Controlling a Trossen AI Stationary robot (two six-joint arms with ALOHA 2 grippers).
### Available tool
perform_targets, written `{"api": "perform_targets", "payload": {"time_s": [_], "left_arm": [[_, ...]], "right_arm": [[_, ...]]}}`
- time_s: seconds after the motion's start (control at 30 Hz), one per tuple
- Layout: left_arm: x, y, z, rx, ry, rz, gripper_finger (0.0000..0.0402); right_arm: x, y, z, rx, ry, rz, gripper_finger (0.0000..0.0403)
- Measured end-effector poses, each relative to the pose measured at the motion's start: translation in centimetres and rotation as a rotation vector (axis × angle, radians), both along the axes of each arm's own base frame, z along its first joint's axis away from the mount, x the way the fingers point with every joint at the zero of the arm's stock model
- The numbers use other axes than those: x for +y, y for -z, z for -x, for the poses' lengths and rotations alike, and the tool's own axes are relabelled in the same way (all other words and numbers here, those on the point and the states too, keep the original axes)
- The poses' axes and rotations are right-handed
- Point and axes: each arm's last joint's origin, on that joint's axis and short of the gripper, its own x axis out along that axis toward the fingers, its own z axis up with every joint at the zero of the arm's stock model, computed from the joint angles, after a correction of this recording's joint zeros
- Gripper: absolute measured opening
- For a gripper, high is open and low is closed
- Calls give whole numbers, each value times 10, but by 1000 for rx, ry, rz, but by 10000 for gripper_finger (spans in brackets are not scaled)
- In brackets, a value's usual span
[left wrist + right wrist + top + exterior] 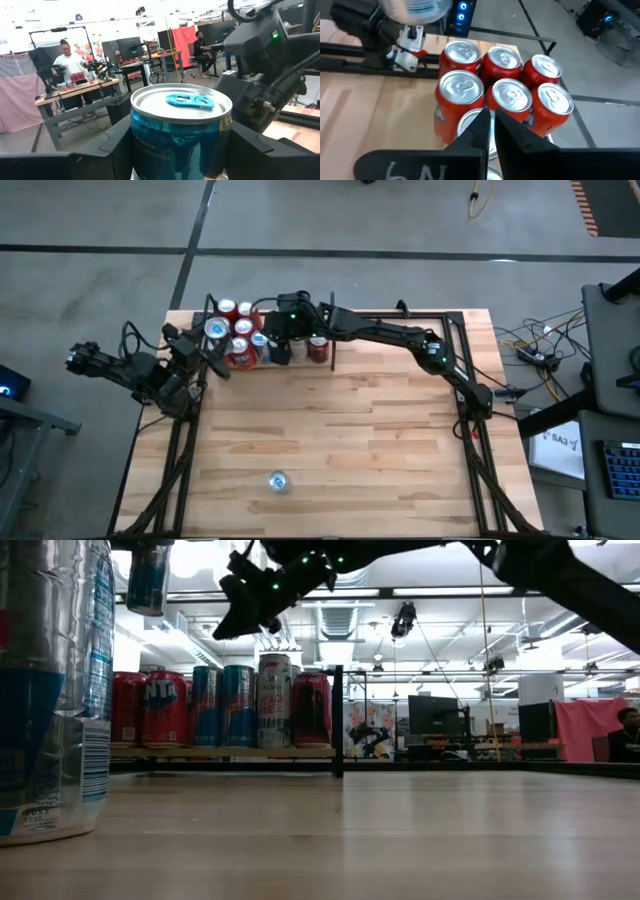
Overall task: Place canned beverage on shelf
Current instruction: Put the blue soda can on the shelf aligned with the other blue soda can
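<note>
Between the left gripper's [175, 150] dark fingers [260, 150] sat the blue canned beverage [180, 127], gripped around its body and held upright off the table beside the shelf [335, 352], so it looked ready to be carried in level.

On the shelf's light plank floor stood a packed cluster of cans [240, 338], mostly red with some blue and silver, pushed toward the left end and taking up most of the narrow bay.

Over those cans hung the right gripper [491, 122], its fingers pressed together with nothing between them, just above a silver can top [470, 122]. That closed, empty pose suggested it was there to nudge or steady the stock rather than lift it.

Well away from the shelf, near the table's [380, 440] front edge, one more can [278, 481] stood alone.
</note>
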Motion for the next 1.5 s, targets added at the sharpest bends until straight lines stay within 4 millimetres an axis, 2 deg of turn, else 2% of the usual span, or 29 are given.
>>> {"api": "perform_targets", "payload": {"time_s": [0.3,0.6,0.7,0.77,1.0,1.1,1.2,1.5], "left_arm": [[2,1,4,0,-1,-5,215],[-1,18,-4,4,8,18,216],[-3,26,-8,-43,16,64,216],[-4,34,-12,-96,26,113,216],[-9,79,-30,-192,17,226,216],[-13,91,-39,-234,18,254,216],[-17,105,-49,-197,15,248,216],[-24,133,-74,-77,-12,215,216]], "right_arm": [[-2,6,-7,-16,-3,-1,11],[-2,7,-3,33,-22,57,9],[0,-8,6,49,12,87,9],[1,-24,15,34,16,86,9],[3,-73,46,-32,35,81,9],[4,-92,59,-66,38,82,9],[4,-102,70,-71,18,69,9],[4,-108,89,17,19,21,9]]}}
